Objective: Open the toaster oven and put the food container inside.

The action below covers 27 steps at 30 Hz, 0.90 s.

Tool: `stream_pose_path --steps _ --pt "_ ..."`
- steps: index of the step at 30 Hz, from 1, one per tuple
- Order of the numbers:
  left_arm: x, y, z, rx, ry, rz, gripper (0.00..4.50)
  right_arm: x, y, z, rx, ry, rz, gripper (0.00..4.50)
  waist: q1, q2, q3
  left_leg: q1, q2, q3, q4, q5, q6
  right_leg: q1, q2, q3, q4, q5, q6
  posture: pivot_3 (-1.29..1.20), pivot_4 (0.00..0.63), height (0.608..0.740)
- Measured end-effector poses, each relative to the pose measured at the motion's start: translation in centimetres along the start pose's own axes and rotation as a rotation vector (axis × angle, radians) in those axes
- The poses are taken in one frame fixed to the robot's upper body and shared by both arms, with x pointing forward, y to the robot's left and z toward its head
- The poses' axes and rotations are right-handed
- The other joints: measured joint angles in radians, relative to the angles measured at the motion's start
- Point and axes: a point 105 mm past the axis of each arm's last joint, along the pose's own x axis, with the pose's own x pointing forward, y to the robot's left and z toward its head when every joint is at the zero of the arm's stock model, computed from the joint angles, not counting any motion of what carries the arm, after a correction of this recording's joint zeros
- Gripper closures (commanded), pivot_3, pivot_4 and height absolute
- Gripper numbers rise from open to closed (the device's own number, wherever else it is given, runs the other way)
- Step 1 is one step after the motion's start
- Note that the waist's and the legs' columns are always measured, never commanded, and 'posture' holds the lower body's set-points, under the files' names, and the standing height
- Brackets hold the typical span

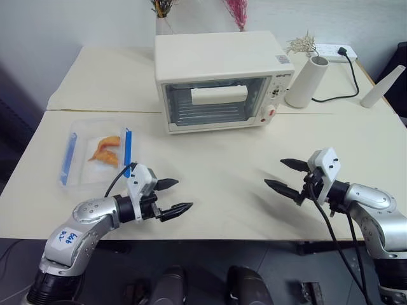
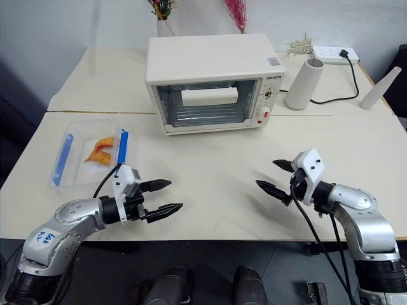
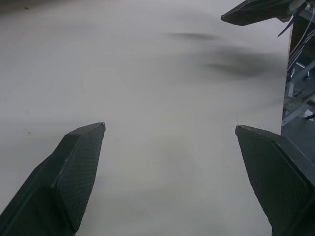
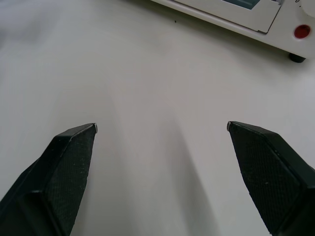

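Both arms are out over the near edge of the surface (image 1: 222, 165), and nothing is in hand. The left claw (image 1: 173, 197) has its fingers spread wide and empty, hovering just off the near-left part of the surface and pointing across toward the right. The right claw (image 1: 284, 175) mirrors it near the near-right edge, equally wide and empty, aimed back toward the left and slightly downward.

The toaster oven (image 1: 219, 79) sits toward the far side, roughly central, door shut, its wide cream handle (image 1: 219, 94) running across the glass. That handle looks like the place to hook: rigid, broad, easy to pull down and forward. The oven looks light enough that it may slide if tugged hard, so a steady pull seems wise.

The food container (image 1: 96, 152) lies flat near the left edge, just beyond the left claw, lid on, blue clips (image 1: 128, 152) along its two long sides, orange pieces inside. It's likely light, with thin and smooth plastic walls, a bit slippery and flexible. I'd judge a grip across its short width, over the stiffer clipped rims, to be safest.
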Motion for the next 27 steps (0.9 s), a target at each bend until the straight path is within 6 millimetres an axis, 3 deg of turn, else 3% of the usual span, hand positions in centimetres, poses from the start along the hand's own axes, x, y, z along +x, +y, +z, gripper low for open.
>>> stream_pose_path --steps 12,17,21,27 --pt "0.0 0.2 0.1 -0.033 -0.019 0.015 0.0 0.1 0.4 0.2 0.03 0.001 0.025 0.09 0.0 0.0 0.0 0.0 0.003 0.001 0.0 0.0 0.0 0.0 0.0 0.0 0.0 0.0 0.0 0.0 0.15 0.74" --pt "0.3 0.1 0.7 -0.043 -0.034 -0.005 0.0 0.5 0.3 1.2 0.019 -0.022 0.038 0.09 0.0 0.0 0.0 0.0 0.003 0.001 0.0 0.0 0.0 0.0 0.001 0.001 0.0 0.0 0.0 0.0 0.15 0.74" --pt "0.3 -0.2 2.7 -0.098 -0.097 -0.063 0.0 1.0 0.5 3.1 0.047 -0.079 0.078 0.09 -0.001 0.0 0.0 0.0 0.004 0.0 0.0 0.0 0.0 -0.001 0.001 0.001 0.0 0.0 0.0 0.0 0.15 0.74" --pt "-0.6 -1.2 8.5 -0.07 -0.214 -0.193 0.0 2.2 0.3 7.9 0.057 -0.194 0.157 0.09 -0.002 0.001 0.0 0.0 0.003 0.0 0.0 0.0 0.0 -0.001 0.001 0.001 0.0 0.0 0.0 0.0 0.15 0.74"
